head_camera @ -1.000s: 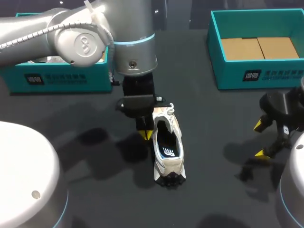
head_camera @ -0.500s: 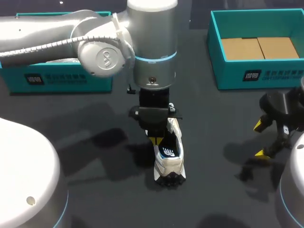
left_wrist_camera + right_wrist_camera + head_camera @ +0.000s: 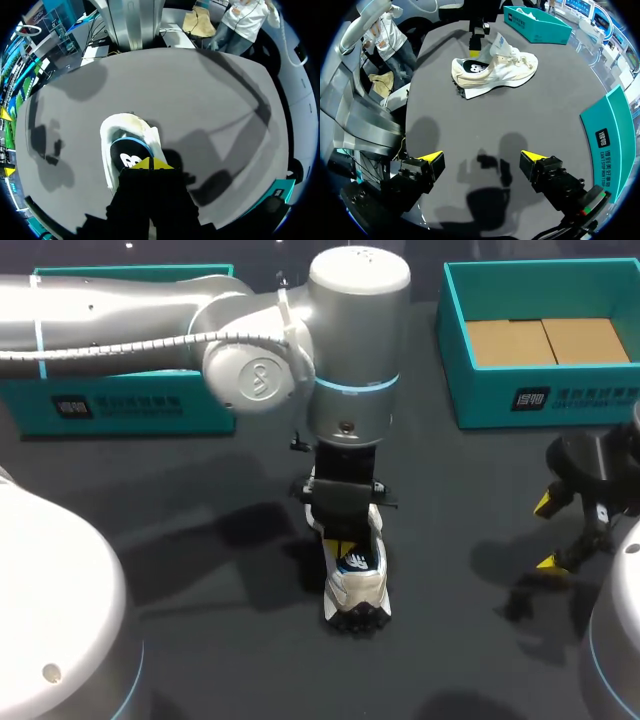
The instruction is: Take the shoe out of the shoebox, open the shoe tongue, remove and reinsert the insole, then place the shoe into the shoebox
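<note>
Checking your left gripper (image 3: 345, 548), its jaws look together over the mouth of the shoe (image 3: 357, 585) on the table (image 3: 220, 640); pressing down closed could jam the insole (image 3: 129, 152). Your right gripper (image 3: 482, 162) hangs open, well apart, leaving the shoe unbraced.

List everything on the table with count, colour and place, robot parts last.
shoe: 1, white and cream, mid table, heel toward the near edge
insole: 1, dark with a white mark, inside the shoe
left box: 1, teal, back left, partly behind the left arm
right box: 1, teal, back right, open
cardboard: 2 panels, brown, side by side in the right box
table: 1, dark grey, under everything
left arm: 1, silver, reaches from the left over the shoe
left gripper: 1, black with yellow tips, at the shoe's opening
right gripper: 1, black with yellow tips, open, holds nothing, at the table's right side
</note>
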Available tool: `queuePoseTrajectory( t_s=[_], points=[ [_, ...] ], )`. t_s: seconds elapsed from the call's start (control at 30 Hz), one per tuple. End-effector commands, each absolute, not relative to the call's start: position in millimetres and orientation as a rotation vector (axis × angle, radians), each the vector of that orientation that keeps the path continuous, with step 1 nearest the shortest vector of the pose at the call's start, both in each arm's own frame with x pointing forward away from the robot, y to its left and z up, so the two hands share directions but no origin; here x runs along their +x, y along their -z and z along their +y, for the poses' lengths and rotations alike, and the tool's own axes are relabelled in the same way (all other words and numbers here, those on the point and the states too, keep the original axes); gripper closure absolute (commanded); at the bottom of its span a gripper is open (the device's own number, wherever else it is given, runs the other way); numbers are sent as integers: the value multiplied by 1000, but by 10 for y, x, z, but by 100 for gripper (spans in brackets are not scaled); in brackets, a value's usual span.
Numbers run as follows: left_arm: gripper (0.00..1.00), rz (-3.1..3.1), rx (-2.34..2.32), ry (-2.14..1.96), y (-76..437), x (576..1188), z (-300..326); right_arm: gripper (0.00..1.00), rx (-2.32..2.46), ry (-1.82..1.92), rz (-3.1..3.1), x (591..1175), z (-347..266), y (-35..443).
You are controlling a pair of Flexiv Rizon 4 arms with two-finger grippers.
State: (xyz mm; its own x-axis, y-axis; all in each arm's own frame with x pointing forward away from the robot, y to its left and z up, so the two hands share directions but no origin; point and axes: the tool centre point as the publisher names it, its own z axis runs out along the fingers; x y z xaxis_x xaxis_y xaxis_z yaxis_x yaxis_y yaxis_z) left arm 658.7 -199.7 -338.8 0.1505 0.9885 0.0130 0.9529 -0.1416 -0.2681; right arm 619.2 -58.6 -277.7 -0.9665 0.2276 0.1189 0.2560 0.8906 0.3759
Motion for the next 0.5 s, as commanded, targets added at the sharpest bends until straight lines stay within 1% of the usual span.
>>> queuePoseTrajectory(
  t_s=[0.03,0.5],
  points=[
    [100,-1885,-2197,-216,3478,6589,-2045,0,-384,608,-2988,6173,-587,2779],
    [100,-1874,-2179,-165,3705,6572,-2054,0,-384,608,-2988,6173,-587,2779]
  ],
)
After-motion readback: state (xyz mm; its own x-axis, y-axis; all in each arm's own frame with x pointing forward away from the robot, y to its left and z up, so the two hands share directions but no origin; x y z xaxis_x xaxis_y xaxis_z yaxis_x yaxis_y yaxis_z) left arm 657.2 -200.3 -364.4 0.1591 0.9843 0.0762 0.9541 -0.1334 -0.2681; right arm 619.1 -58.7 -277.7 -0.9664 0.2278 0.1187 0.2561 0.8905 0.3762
